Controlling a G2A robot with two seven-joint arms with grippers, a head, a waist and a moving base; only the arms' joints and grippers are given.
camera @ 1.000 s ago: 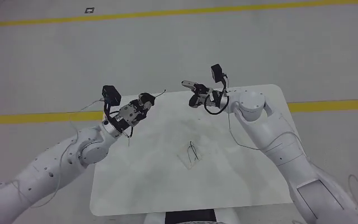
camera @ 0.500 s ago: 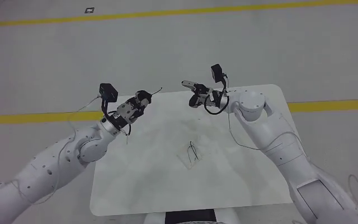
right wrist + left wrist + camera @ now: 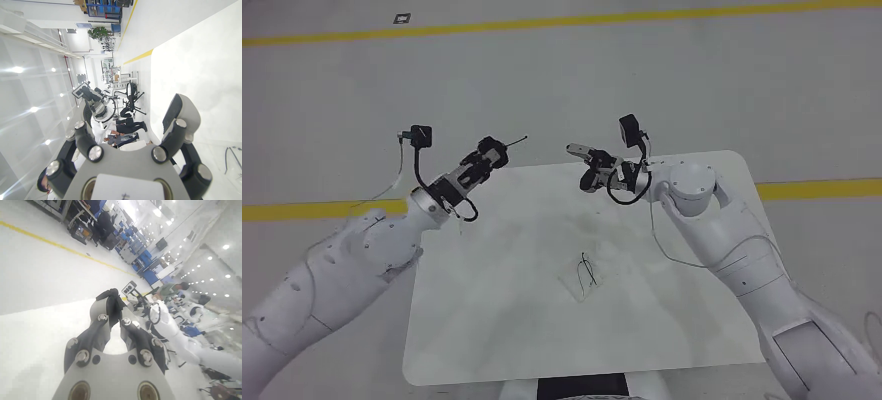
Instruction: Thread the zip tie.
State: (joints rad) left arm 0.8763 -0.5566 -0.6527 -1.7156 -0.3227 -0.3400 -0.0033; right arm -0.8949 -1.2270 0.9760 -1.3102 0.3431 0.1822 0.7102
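Note:
A thin black zip tie (image 3: 516, 141) sticks out of my left gripper (image 3: 496, 152), which hangs just beyond the table's far left corner. In the left wrist view the left gripper (image 3: 113, 301) is shut on the black zip tie (image 3: 110, 293). My right gripper (image 3: 584, 156) hovers over the table's far edge, facing the left one across a gap. It (image 3: 130, 103) stands open with nothing between its fingers. More black zip ties (image 3: 585, 272) lie loose near the table's middle, and those zip ties (image 3: 229, 159) also appear in the right wrist view.
The white table (image 3: 492, 330) has rounded corners. A yellow floor line (image 3: 322, 209) runs behind it. The loose ties lie on a clear wrapper (image 3: 577, 285).
My left arm has swung left and away from the right gripper, carrying the zip tie from over the table's corner to just beyond it. The right arm has kept still.

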